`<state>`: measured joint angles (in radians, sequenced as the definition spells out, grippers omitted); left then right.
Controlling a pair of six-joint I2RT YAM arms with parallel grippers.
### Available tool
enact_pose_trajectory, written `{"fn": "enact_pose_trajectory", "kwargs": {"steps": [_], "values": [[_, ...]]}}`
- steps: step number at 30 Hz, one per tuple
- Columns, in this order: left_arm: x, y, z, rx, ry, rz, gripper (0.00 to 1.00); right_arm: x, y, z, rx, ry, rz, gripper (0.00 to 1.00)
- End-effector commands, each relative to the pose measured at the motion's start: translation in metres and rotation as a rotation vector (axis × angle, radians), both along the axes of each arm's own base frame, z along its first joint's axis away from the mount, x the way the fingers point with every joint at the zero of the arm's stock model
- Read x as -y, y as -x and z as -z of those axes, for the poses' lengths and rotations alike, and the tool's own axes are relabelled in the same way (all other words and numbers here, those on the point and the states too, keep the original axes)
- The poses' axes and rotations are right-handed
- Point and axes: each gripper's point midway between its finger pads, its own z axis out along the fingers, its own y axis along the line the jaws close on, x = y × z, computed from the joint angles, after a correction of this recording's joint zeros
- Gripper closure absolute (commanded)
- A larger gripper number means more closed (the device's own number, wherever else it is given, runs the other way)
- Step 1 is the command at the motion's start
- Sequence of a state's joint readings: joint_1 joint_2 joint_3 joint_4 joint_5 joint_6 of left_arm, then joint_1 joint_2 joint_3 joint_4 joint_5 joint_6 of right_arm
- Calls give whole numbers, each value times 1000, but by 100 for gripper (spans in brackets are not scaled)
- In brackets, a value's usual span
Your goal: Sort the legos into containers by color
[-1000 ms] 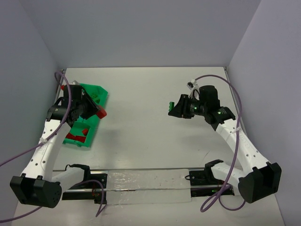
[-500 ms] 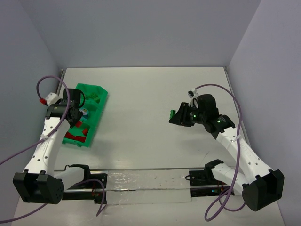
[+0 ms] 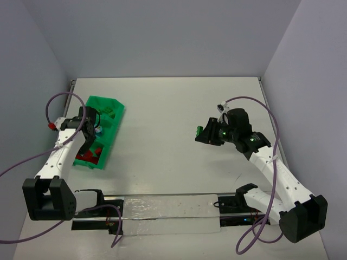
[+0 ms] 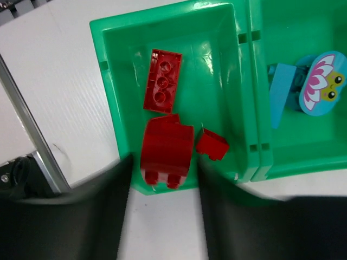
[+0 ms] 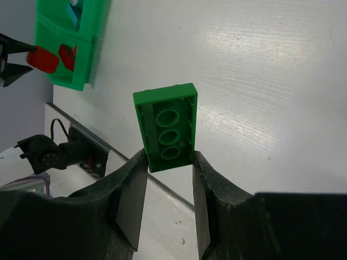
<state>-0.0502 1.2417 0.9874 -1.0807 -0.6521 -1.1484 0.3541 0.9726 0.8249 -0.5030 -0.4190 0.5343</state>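
The containers are one long green tray [image 3: 118,106] at the table's left. Its end compartment [image 4: 162,21] holds a long red brick [image 4: 162,80] and a small red one [image 4: 212,144]. The compartment beside it holds teal pieces [image 4: 282,89]. My left gripper [image 4: 162,216] hovers over that end with its jaws parted. A curved red brick [image 4: 167,149] lies between the tips with green showing on both sides and its studs over the near rim. My right gripper [image 5: 168,162] is shut on a flat green brick [image 5: 166,127], held above the bare table right of centre [image 3: 203,132].
A metal rail with a clear plastic sheet [image 3: 168,211] runs along the near edge, between the arm bases. Purple cables [image 3: 51,108] loop off both arms. Grey walls close the table's left, back and right. The tray sits close to the left wall.
My left gripper moved from the tray's right side to over its near end compartment, and its jaws have parted off the red brick. The right arm dropped slightly, then stayed still.
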Motion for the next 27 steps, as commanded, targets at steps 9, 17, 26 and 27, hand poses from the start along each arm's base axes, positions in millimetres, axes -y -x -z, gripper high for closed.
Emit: {"fn": "enact_pose_trajectory", "kwargs": {"steps": [9,17,26,27], "values": [[6,-20,-42,158,23,107,1,-71,-30,-37,112,-20,-92,100],[5,-16,-94,264,-5,173,1,-191,-72,-72,208,-70,-273,100],[82,-56,-153,535,199,668,4,-261,-84,-62,181,-124,-412,100],[98,-60,-163,583,230,772,4,-263,-76,-62,174,-144,-451,100]]}}
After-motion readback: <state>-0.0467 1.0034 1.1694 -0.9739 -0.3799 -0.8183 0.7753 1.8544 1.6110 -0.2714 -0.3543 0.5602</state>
